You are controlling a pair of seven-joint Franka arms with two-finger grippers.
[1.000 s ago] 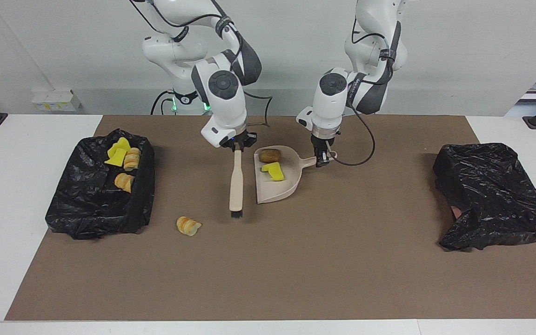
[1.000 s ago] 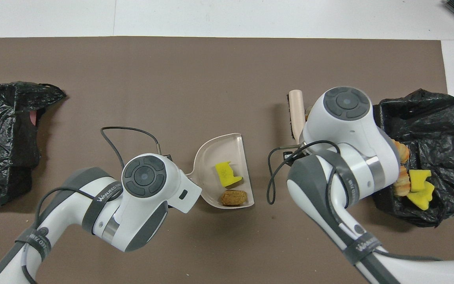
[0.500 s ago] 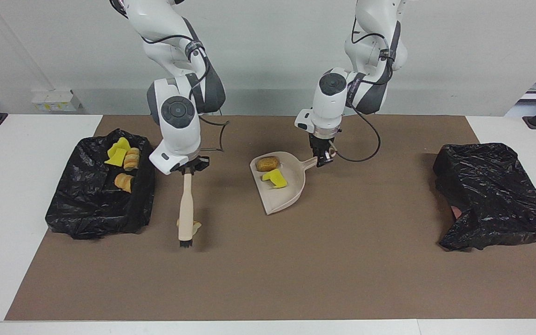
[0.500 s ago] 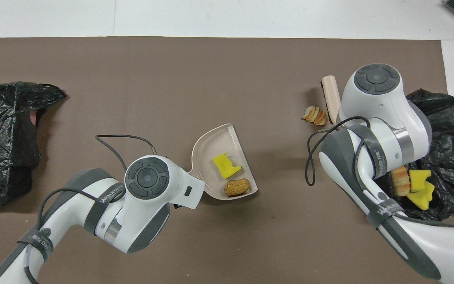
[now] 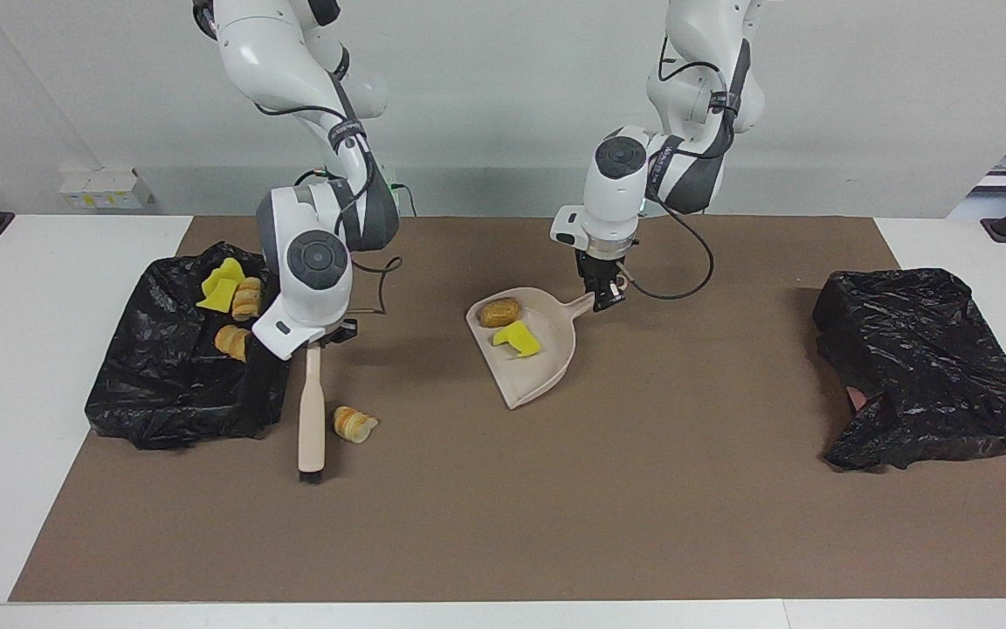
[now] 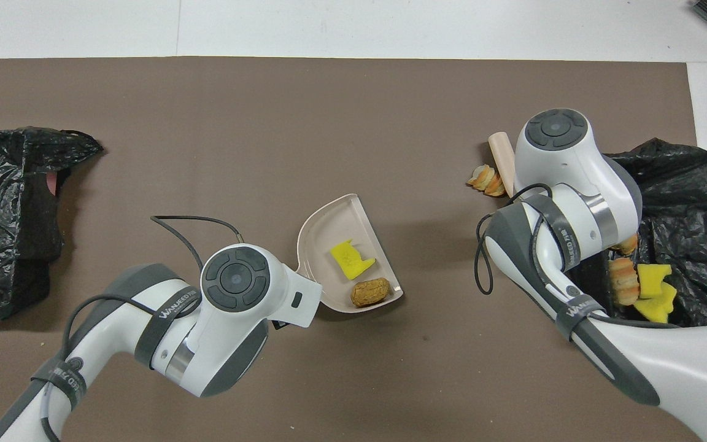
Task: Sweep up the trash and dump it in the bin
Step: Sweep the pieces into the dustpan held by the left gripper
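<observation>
**Brush beside the last loose scrap**

The right hand (image 5: 318,339) grips the brush (image 5: 312,418), its bristle end on the tabletop (image 5: 643,489) just beside a loose pastry scrap (image 5: 353,424). The left hand (image 5: 605,295) clamps the dustpan (image 5: 536,362), holding a yellow wedge (image 5: 516,339) and brown lump (image 5: 500,312). More scraps (image 5: 232,301) lie in the black-lined bin (image 5: 173,384).

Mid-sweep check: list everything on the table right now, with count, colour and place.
Loose pastry scrap: one, tan-orange, on the mat beside the brush.
Trash in dustpan: two, a brown lump and a yellow wedge.
Trash in lined bin: yellow wedges and tan-orange lumps; exact count unclear.
Dustpan: one, beige, mid-table.
Brush: one, beige, next to the lined bin.
Lined bin: one, black, right arm's end.
Black bag: one, left arm's end.
Mat: one, brown.
Right end effector: shut on brush.
Left end effector: shut on dustpan handle.
</observation>
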